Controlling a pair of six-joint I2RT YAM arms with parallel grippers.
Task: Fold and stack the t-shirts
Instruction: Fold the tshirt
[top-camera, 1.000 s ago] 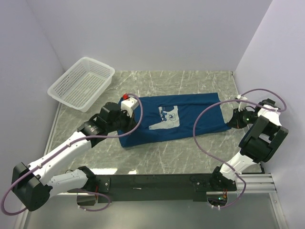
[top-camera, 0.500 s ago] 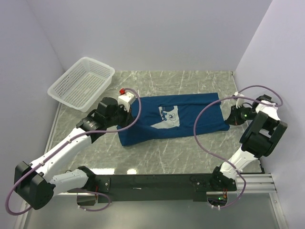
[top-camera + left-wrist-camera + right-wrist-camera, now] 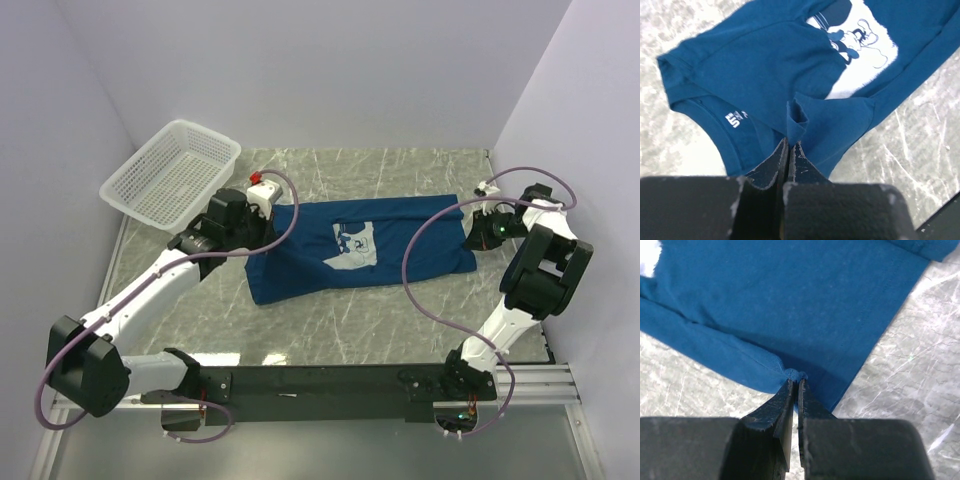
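Note:
A dark blue t-shirt [image 3: 365,250] with a pale chest print of a cartoon mouse [image 3: 352,247] lies partly folded across the middle of the marble table. My left gripper [image 3: 262,222] is shut on a pinch of its left edge near the collar [image 3: 795,117], lifted a little. The print shows in the left wrist view [image 3: 860,55]. My right gripper [image 3: 480,232] is shut on a bunched fold at the shirt's right edge [image 3: 796,375], holding it above the table.
A white plastic mesh basket [image 3: 172,175] stands at the back left corner. Purple cables loop from both arms; the right one [image 3: 412,262] hangs over the shirt's right part. Walls enclose the table [image 3: 340,330] at left, back and right.
Both grippers have moved toward the back of the table with the shirt's edges in them. The shirt's near edge has hardly moved, and the shirt looks about as wide as before.

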